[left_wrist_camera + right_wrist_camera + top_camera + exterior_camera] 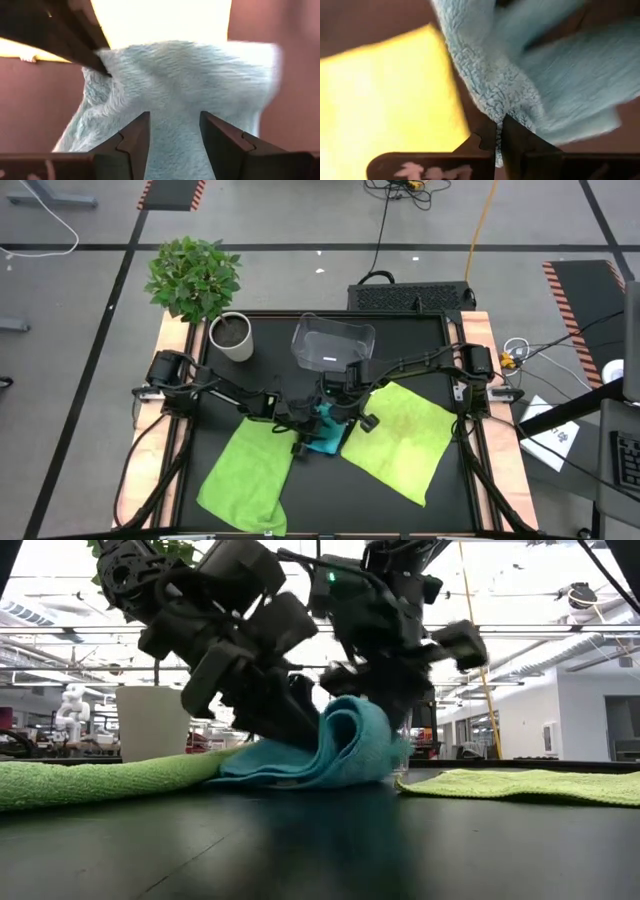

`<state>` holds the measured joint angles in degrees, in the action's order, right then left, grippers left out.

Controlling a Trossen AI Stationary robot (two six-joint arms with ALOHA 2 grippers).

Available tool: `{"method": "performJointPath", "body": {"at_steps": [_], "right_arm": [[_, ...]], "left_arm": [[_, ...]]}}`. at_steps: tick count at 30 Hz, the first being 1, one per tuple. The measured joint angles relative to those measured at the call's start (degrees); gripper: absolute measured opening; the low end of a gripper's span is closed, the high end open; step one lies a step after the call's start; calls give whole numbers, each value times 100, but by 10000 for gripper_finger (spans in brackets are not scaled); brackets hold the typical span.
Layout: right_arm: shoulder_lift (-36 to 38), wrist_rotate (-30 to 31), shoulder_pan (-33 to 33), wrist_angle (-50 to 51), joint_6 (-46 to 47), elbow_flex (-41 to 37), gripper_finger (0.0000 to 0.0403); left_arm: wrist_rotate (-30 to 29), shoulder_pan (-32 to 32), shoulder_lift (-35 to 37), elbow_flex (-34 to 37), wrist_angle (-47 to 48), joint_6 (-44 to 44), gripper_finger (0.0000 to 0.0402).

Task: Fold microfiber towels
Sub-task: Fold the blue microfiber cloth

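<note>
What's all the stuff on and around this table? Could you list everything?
turquoise towel: one, turquoise-blue, bunched at table middle.
green towels: two, lime; one front-left, one right.
bin: one, clear plastic, table's back middle.
plant: one, green, white pot, back-left corner.
table: one, black top.
left end effector: dark, fingers open at the turquoise towel.
right end effector: dark, pinching the turquoise towel's edge.

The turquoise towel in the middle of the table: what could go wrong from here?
1. The right gripper pinches only a thin edge of the turquoise towel; it might slip out.
2. The left gripper is open at the cloth, so the raised fold may flop open.
3. The left lime-green towel touches it and could be dragged.
</note>
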<state>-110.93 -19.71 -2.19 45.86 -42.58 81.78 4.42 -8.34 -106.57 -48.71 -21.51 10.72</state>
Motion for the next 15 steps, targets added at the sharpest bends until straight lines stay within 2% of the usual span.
{"method": "performJointPath", "body": {"at_steps": [5,15], "right_arm": [[2,-1,0,257,130,4,0],[2,42,0,857,318,8,0]], "left_arm": [[-188,49,-11,2,266,1,175],[-203,172,90,-11,1016,-32,175]]}}
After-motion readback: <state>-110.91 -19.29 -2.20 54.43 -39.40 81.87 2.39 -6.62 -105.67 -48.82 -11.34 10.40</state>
